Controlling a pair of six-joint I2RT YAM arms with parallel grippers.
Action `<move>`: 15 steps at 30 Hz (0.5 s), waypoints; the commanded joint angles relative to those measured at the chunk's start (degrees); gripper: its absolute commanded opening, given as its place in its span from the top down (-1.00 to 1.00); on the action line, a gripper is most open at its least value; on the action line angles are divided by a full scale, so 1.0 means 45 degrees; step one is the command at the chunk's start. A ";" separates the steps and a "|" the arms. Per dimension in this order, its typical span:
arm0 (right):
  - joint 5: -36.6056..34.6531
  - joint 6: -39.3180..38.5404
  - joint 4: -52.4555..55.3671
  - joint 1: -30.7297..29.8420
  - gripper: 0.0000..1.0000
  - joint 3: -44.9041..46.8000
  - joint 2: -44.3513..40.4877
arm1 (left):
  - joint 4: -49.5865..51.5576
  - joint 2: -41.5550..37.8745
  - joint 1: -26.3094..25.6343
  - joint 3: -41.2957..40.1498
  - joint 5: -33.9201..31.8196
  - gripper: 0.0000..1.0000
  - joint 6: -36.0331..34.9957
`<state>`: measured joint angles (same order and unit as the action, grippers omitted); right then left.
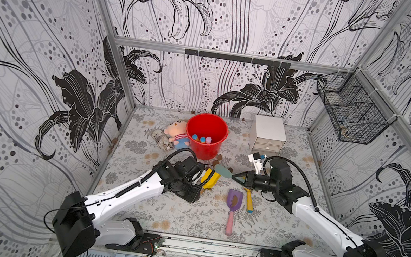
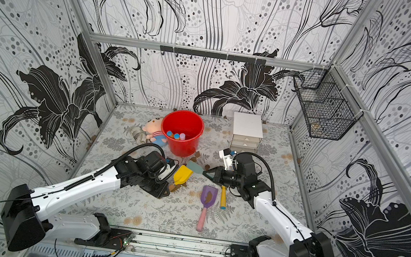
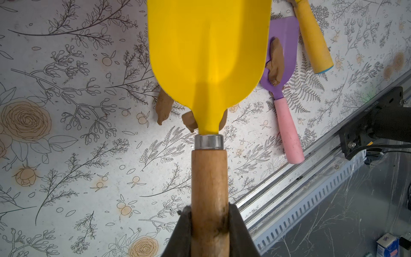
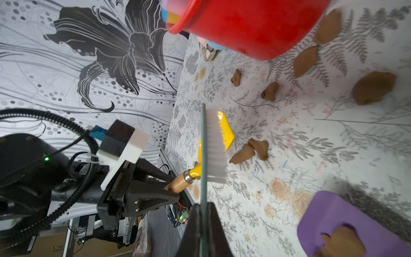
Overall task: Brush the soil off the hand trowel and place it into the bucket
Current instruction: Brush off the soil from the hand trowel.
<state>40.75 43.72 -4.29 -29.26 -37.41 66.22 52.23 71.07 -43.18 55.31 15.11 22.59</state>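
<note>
My left gripper (image 3: 210,222) is shut on the wooden handle of the yellow hand trowel (image 3: 209,55), holding it just above the floral table in both top views (image 1: 210,178) (image 2: 182,175). No soil shows on the blade face I see. My right gripper (image 4: 203,213) is shut on a teal brush (image 1: 221,170) whose white bristles (image 4: 216,144) sit against the trowel's blade (image 4: 228,133). Brown soil clumps (image 4: 249,151) (image 3: 164,106) lie on the table under the trowel. The red bucket (image 1: 204,150) (image 2: 181,147) stands just behind, with several coloured handles inside.
A purple trowel with a pink handle (image 1: 232,206) carrying a soil clump lies in front of the grippers, beside a yellow-handled tool (image 1: 248,199). A plush doll (image 1: 177,133) lies left of the bucket and a white drawer box (image 1: 269,135) stands right of it. More soil (image 4: 373,88) is scattered by the bucket.
</note>
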 commanded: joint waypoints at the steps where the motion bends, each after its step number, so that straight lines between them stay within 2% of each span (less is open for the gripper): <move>1: -0.0539 0.0429 -0.0734 -0.1234 1.00 0.0146 0.0391 | -0.0590 0.0036 0.0075 0.0314 0.0175 1.00 -0.0303; 3: -0.0318 0.0477 -0.1207 -0.1313 1.00 0.0168 0.1072 | -0.0590 0.0085 0.0078 0.0400 0.0234 1.00 -0.0313; 5: -0.0383 -0.0177 -0.0691 -0.1210 1.00 -0.0204 0.1563 | -0.0561 0.0086 0.0060 0.0425 0.0274 1.00 -0.0310; 8: 0.0114 -0.0690 -0.0057 -0.0389 1.00 -0.0763 0.1847 | -0.0585 -0.0004 0.0079 0.0407 0.0313 1.00 -0.0248; 11: 0.0511 -0.1335 0.1099 0.0810 1.00 -0.1154 0.1377 | -0.0610 0.0056 0.0078 0.0350 0.0274 1.00 -0.0215; 15: 0.0357 -0.1530 0.2112 0.1231 1.00 -0.1121 0.0086 | -0.0619 0.0182 0.0148 0.0297 0.0264 1.00 -0.0329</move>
<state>41.60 39.33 -0.19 -23.79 -41.25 70.54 52.03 71.50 -43.09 55.33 15.81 22.24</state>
